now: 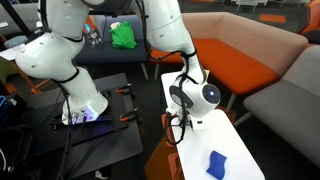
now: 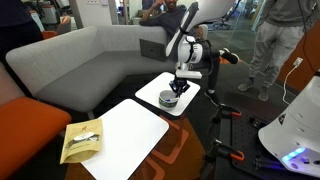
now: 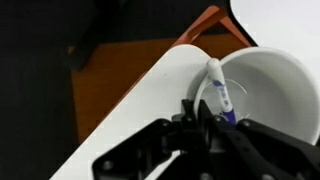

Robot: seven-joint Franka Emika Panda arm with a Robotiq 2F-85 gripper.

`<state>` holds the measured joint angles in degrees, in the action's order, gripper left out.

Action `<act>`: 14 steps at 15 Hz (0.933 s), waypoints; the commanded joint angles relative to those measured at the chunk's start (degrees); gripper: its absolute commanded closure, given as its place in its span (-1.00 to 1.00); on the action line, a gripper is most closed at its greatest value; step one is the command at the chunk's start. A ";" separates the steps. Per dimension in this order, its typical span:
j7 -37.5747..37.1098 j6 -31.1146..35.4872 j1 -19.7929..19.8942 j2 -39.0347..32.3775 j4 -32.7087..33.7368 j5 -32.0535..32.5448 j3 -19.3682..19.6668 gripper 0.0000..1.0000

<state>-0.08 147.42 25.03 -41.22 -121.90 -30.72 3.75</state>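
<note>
Gripping rim of white cup — jaws clamped on it — white marker loose inside; marker print unreadable.

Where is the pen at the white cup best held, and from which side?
Take the pen by its upper, white end, from above: it stands steeply against the white cup, so only that end is free. The gripper now grips the cup's rim instead.

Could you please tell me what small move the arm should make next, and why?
Probably open the end effector slightly: it is shut on the pen, which already leans inside the rim of the white cup, so letting go should drop it in.
</note>
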 commanded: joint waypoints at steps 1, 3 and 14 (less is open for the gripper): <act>-0.20 3.61 -0.46 2.54 -3.66 -2.25 -0.29 0.95; -1.50 5.23 -1.54 2.98 -4.62 -2.01 0.26 0.95; -5.23 13.86 -8.22 14.84 -14.33 2.43 2.07 -0.87</act>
<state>-1.81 160.55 20.28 -31.92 -131.35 -31.37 3.78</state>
